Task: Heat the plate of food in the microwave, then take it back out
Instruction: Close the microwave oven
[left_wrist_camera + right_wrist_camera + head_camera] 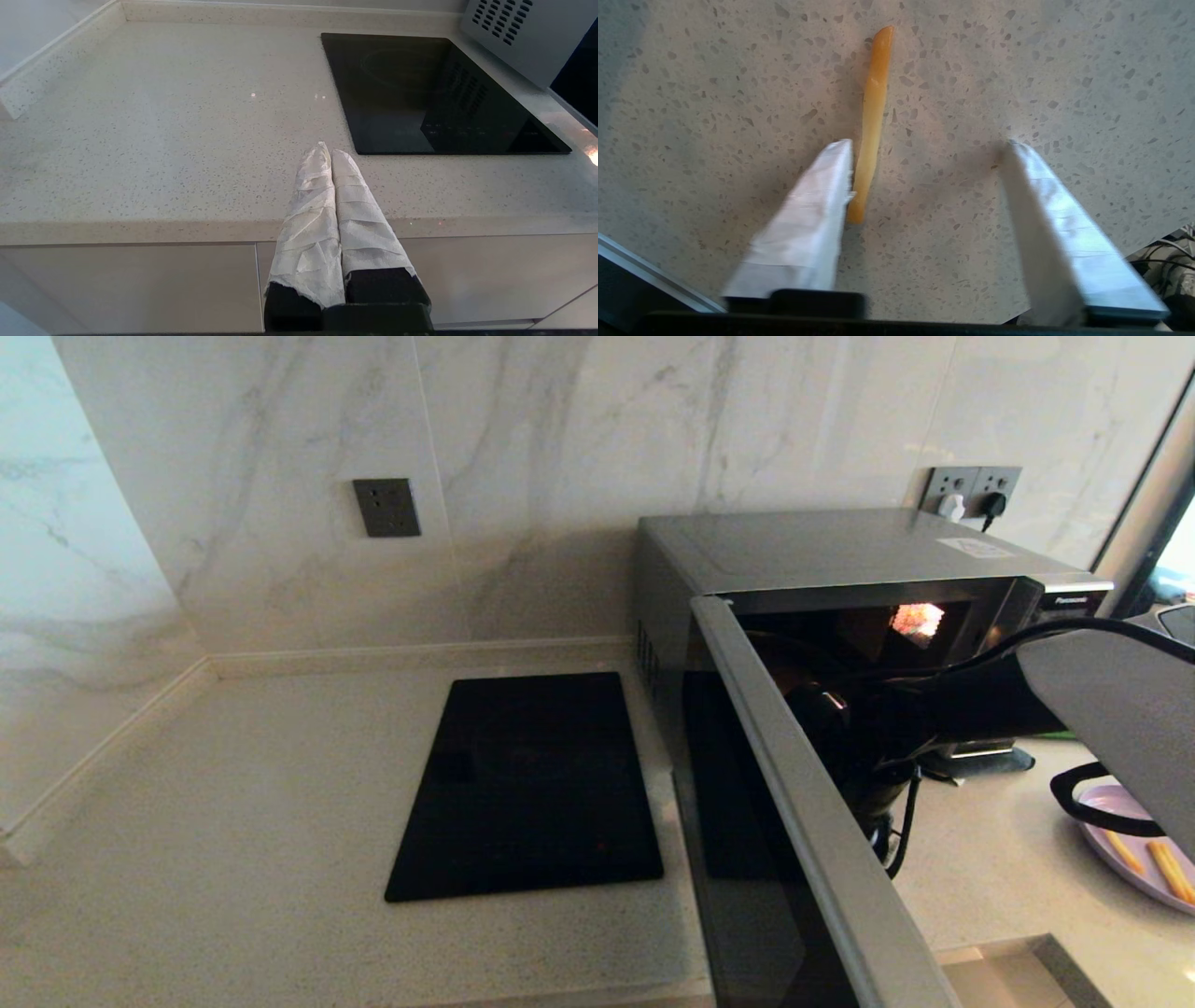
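R wrist only: loose fry (871,126).

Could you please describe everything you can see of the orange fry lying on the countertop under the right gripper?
The thin orange fry-like stick is long, slightly bent and glossy, tapering at one end and blunt at the other. It lies flat on the speckled beige stone countertop, off the plate. In the right wrist view, the right gripper hangs over it with fingers spread. One tape-wrapped finger sits right against the stick's side near one end; the other finger stands well clear. Whether that finger truly touches it cannot be told.
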{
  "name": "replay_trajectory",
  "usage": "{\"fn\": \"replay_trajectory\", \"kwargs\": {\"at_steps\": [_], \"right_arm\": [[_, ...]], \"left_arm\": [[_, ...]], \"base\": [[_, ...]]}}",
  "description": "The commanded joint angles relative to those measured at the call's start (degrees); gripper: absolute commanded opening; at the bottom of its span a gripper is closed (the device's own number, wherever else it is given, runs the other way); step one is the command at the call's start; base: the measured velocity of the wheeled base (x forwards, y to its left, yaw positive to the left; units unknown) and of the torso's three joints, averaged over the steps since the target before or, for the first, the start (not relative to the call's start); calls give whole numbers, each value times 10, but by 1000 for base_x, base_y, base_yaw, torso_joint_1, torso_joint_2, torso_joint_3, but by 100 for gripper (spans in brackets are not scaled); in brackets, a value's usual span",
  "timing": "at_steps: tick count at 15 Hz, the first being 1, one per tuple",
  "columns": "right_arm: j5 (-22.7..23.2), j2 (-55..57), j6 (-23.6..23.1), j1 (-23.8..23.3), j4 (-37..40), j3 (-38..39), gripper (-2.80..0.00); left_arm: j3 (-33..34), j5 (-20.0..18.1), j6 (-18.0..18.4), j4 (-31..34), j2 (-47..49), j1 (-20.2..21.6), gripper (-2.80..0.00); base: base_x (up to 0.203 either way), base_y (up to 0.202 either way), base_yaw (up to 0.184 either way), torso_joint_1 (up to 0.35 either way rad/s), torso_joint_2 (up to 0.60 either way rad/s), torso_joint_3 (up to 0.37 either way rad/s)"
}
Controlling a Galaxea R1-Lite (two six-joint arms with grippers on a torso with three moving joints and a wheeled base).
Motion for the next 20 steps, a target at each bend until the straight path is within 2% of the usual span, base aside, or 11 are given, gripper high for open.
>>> {"fn": "replay_trajectory", "kwargs": {"at_steps": [1,20], "right_arm": [[1,4,4,0,0,3,-280],[-3,-13,-3,1,0,17,-280]], "left_arm": [[0,0,0,0,0,0,-280],[0,0,0,0,1,0,-280]], "base": [[0,0,0,0,0,0],[0,0,0,0,0,0]]}}
